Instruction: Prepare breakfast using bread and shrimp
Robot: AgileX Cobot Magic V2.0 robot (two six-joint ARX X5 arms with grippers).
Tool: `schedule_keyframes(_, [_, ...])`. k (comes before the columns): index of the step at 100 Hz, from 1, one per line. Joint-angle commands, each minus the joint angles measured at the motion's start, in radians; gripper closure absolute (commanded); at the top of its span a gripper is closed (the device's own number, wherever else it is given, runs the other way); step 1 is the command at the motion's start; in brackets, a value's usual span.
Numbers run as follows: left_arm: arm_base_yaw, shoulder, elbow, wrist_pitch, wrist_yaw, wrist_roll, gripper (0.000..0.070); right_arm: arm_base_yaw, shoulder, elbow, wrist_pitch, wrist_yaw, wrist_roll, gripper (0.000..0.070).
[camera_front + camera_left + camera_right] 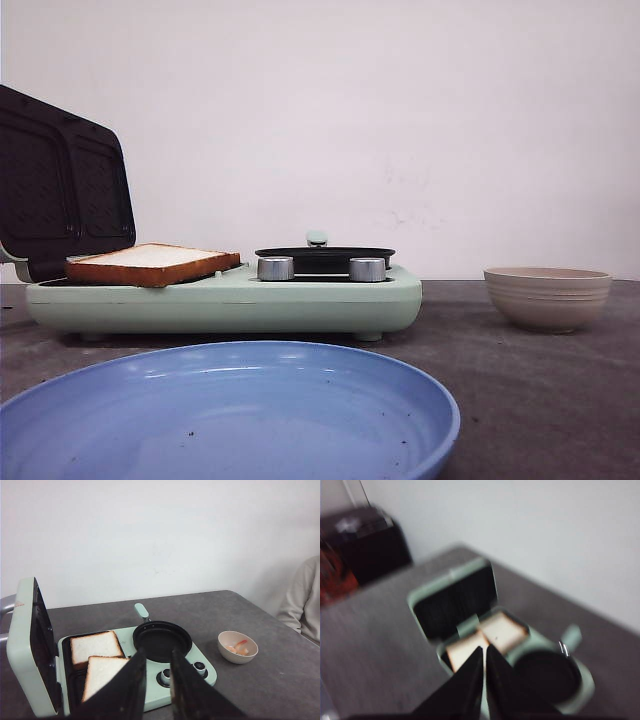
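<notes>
Two slices of bread lie in the grill tray of a pale green breakfast maker [300,300] whose lid stands open. The far slice [95,647] lies flat and the near slice [102,672] leans on it. From the front only one slice [155,262] shows. The shrimp [240,646] sit in a beige bowl [238,655] to the right of the maker. My left gripper [158,655] hovers open and empty, high above the maker's front side. My right gripper [484,650] is shut and empty, high over the bread [502,630]; that view is blurred. Neither gripper shows in the front view.
A small black pan [162,640] with a green handle sits on the maker's right half, behind two knobs [275,267]. A blue plate [230,420] lies nearest the front camera. The beige bowl [548,297] stands right. A person's sleeve [305,600] borders the table's right side.
</notes>
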Motion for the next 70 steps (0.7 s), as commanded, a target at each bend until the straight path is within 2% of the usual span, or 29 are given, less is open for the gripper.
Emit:
schedule_keyframes(1, [-0.005, 0.002, 0.012, 0.011, 0.001, 0.006, 0.0696, 0.007, -0.074, -0.188, -0.103, 0.041, -0.020, 0.0700])
schedule_keyframes(6, [-0.005, 0.002, 0.012, 0.013, 0.000, 0.010, 0.0696, 0.006, -0.133, -0.317, -0.071, 0.062, -0.020, 0.0700])
schedule_keyframes(10, [-0.005, 0.002, 0.012, 0.016, -0.002, 0.018, 0.0696, 0.006, -0.193, -0.425, 0.007, 0.070, -0.020, 0.0700])
schedule_keyframes(24, [-0.005, 0.003, 0.012, 0.017, -0.003, 0.050, 0.0696, 0.007, -0.465, -0.836, 0.481, 0.026, -0.013, 0.0700])
schedule_keyframes(39, [-0.005, 0.003, 0.012, 0.012, -0.003, 0.050, 0.0696, 0.006, -0.720, -1.254, 0.885, 0.050, 0.061, 0.0700])
schedule_keyframes(46, [-0.005, 0.003, 0.012, 0.013, -0.003, 0.050, 0.0696, 0.004, -0.824, -1.439, 1.075, 0.089, 0.083, 0.0700])
schedule_keyframes(55, [-0.004, 0.003, 0.012, 0.017, -0.009, 0.050, 0.0696, -0.005, -0.940, -1.649, 1.320, 0.193, 0.132, 0.0700])
schedule_keyframes(62, [-0.005, 0.003, 0.012, 0.017, -0.041, 0.051, 0.0696, -0.017, -1.004, -1.769, 1.425, 0.264, 0.182, 0.0700])
schedule_keyframes(70, [-0.004, 0.003, 0.012, 0.016, -0.132, 0.064, 0.0696, -0.030, -1.046, -1.854, 1.438, 0.290, 0.226, 0.0700])
